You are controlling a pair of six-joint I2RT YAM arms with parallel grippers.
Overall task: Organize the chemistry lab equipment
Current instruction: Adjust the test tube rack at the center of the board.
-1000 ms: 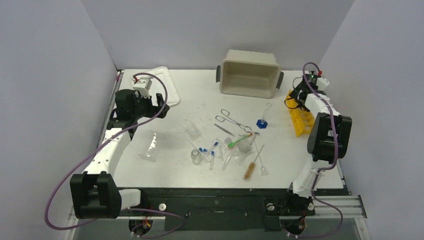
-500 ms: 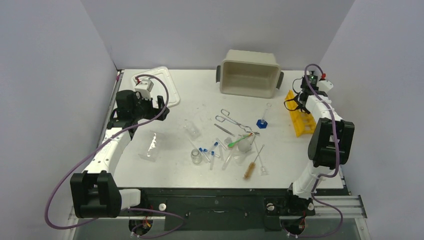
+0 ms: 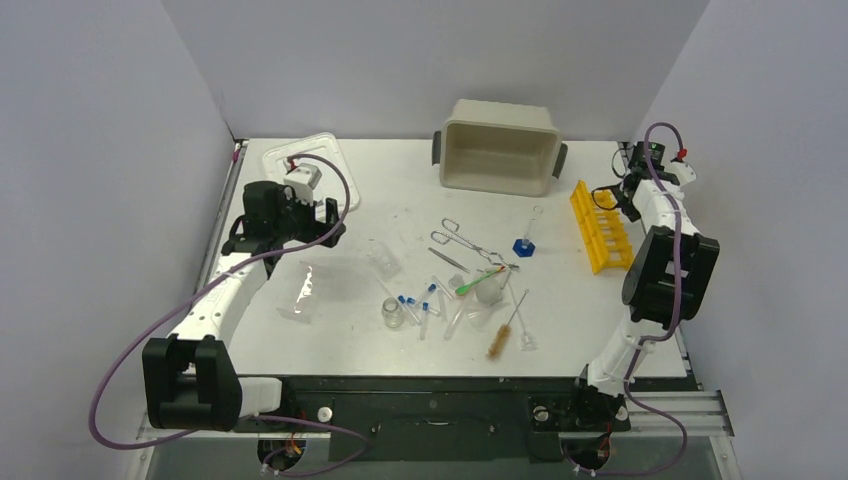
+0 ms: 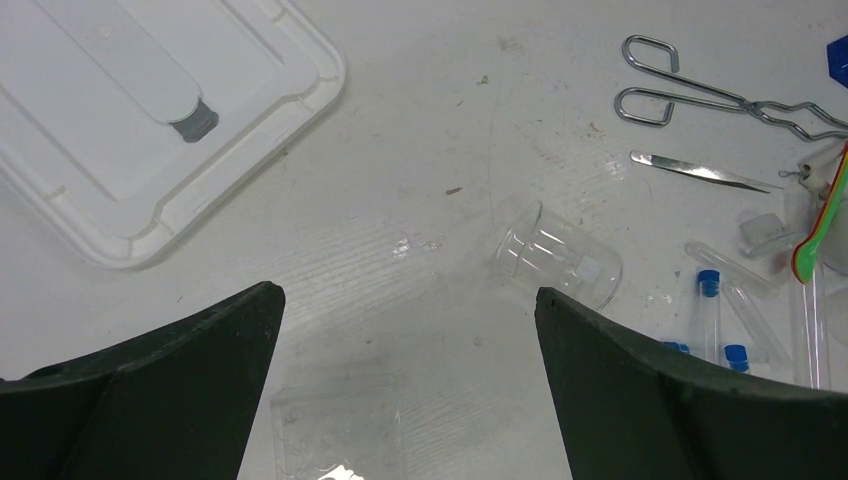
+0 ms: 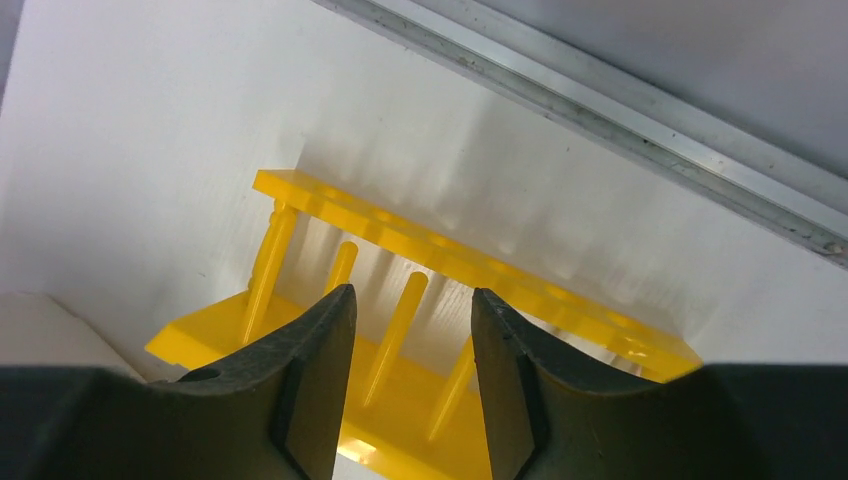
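Left end effector (image 4: 407, 292) wide near beaker (image 4: 560, 262), right end effector (image 5: 412, 292) narrow before yellow rack (image 5: 450, 262)

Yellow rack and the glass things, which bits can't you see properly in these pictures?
- Right wrist view: fingers of the right gripper hide the yellow rack lower down.
- Left wrist view: a clear container is cut off by the bottom edge.
- Top view: the blue-capped tubes are too small to count.
- Top view: whether that gripper touches the rack is too small to tell.
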